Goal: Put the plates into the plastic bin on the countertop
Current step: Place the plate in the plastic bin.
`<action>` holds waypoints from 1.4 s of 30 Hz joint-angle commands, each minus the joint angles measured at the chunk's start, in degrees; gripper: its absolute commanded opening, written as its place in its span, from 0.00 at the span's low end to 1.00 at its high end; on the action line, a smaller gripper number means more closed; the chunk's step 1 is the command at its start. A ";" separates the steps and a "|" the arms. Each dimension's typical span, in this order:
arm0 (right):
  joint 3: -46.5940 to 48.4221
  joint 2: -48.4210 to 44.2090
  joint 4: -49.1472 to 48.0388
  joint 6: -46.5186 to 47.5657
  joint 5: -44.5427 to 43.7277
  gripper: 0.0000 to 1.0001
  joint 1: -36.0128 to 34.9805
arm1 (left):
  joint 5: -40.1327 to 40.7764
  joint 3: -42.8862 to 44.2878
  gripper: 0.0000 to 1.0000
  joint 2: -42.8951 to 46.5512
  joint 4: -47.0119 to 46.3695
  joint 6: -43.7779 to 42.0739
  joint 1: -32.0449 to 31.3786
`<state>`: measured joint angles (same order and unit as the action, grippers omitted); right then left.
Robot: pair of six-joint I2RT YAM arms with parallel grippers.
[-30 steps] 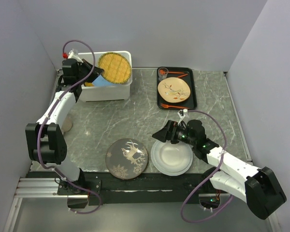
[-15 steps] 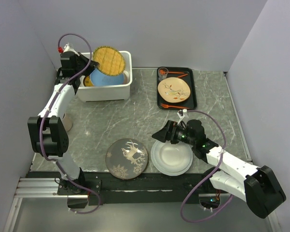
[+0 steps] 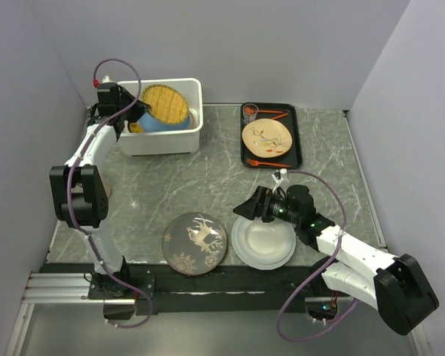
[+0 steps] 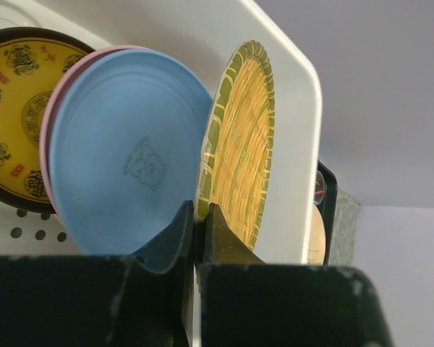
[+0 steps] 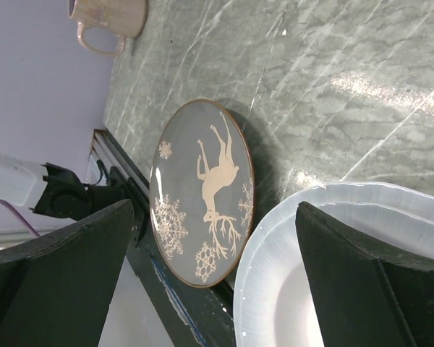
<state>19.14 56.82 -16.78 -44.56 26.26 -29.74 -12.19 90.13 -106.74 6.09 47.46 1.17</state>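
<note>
My left gripper [image 3: 136, 113] is shut on the rim of a yellow woven-look plate with a green edge [image 3: 165, 104], held on edge inside the white plastic bin [image 3: 163, 142]. In the left wrist view my gripper [image 4: 200, 220] pinches that plate [image 4: 240, 144] beside a blue plate [image 4: 130, 155], a pink plate's rim [image 4: 52, 123] and a gold-patterned brown plate [image 4: 14, 87]. My right gripper [image 3: 246, 207] is open and empty, just above the far edge of the white plate [image 3: 263, 242]. The dark deer plate [image 3: 195, 243] lies left of it, as the right wrist view [image 5: 202, 191] shows.
A black tray [image 3: 297, 152] at the back right holds a peach flower-painted plate [image 3: 266, 136] and orange cutlery. A beige mug [image 5: 108, 18] stands at the counter's left edge. Grey walls close in the grey marble countertop [image 3: 208, 178].
My left gripper has lowered and tipped the woven plate down into the bin against the blue plate. The right arm has not moved.
</note>
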 commanded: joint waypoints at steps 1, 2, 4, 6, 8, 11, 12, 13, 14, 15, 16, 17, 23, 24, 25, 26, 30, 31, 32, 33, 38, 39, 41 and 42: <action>-0.50 -0.74 -2.56 -0.18 0.63 1.00 0.12 | -2.75 4.79 0.01 -0.92 -1.61 -0.53 0.59; -0.50 -0.57 -2.73 -0.27 0.63 1.00 0.12 | -3.02 4.79 0.01 -1.45 -1.69 -0.44 0.50; -0.68 -0.48 -2.82 -0.44 0.72 1.00 0.03 | -3.20 4.62 0.01 -1.80 -1.61 -0.44 0.50; -0.77 -0.39 -3.18 -0.53 0.72 1.00 0.03 | -3.20 4.44 0.01 -2.16 -1.43 -0.53 0.59; -0.85 -0.30 -3.26 -0.62 0.72 1.00 0.03 | -3.11 4.44 0.02 -2.33 -0.90 -0.88 0.59; -0.94 -0.22 -3.53 -0.62 0.72 1.00 0.03 | -3.19 3.83 0.05 -2.42 -1.34 -0.79 0.59; -1.03 -0.13 -3.61 -0.71 0.81 1.00 0.03 | -3.46 3.48 0.07 -2.42 -1.43 -0.88 0.59; -1.03 -0.13 -3.62 -0.71 0.81 1.00 0.03 | -3.72 3.22 0.12 -2.51 -1.60 -0.62 0.59; -1.03 -0.04 -3.70 -0.80 0.90 1.00 0.03 | -3.98 2.86 0.14 -2.51 -1.87 -0.53 0.50; -1.03 -0.13 -3.79 -0.88 0.90 1.00 0.03 | -3.99 2.43 0.16 -2.42 -2.22 -0.44 0.50; -1.12 -0.13 -3.70 -0.80 0.90 1.00 0.12 | -4.33 2.16 0.21 -2.51 -2.48 -0.35 0.59; -1.21 -0.39 -3.62 -0.88 0.90 1.00 0.12 | -4.43 1.98 0.23 -2.42 -2.66 -0.35 0.59; -1.47 -0.74 -3.44 -0.80 0.63 1.00 0.12 | -3.37 1.28 0.46 -2.16 -2.13 -0.53 0.50; -1.47 -0.66 -3.44 -0.88 0.63 1.00 0.12 | -2.76 1.28 0.52 -1.98 -1.96 -0.62 0.59; -1.47 -0.57 -3.53 -0.88 0.72 1.00 0.03 | -2.23 1.28 0.65 -1.81 -1.43 -0.88 0.50; -1.47 -0.48 -3.79 -0.97 0.81 1.00 0.12 | -1.71 1.19 0.71 -1.20 -1.34 -0.88 0.59; -1.47 -0.30 -4.05 -0.97 0.90 1.00 0.12 | 2.16 -0.03 0.89 1.09 -1.16 -1.58 0.59; -1.56 -0.30 -4.05 -1.15 0.81 1.00 0.12 | 3.38 -0.30 0.94 1.62 -1.43 -1.93 0.59; -1.56 -0.13 -4.14 -1.15 0.81 1.00 0.03 | 3.74 -0.65 0.96 2.75 -1.78 -1.93 0.59; -1.47 -0.21 -4.14 -1.15 0.81 1.00 0.12 | 4.10 -1.35 0.98 3.29 -2.13 -2.02 0.59; -1.38 0.05 -4.23 -1.06 0.90 1.00 0.03 | 3.93 -2.41 0.99 6.27 -3.63 -2.81 0.06; -1.38 0.05 -4.23 -1.15 0.90 1.00 0.12 | 3.66 -2.67 0.99 6.63 -4.24 -2.99 -0.11; -1.29 0.22 -4.06 -1.24 0.81 1.00 0.03 | 2.26 -3.11 0.99 8.20 -5.38 -3.25 -0.55; -1.03 0.31 -3.97 -1.06 0.81 1.00 0.12 | 1.91 -3.38 0.99 8.73 -5.65 -3.43 -0.82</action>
<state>18.28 56.84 -18.04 -45.60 26.46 -29.74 -9.17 87.33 -103.46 5.78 45.91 1.50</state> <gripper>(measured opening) 0.998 0.993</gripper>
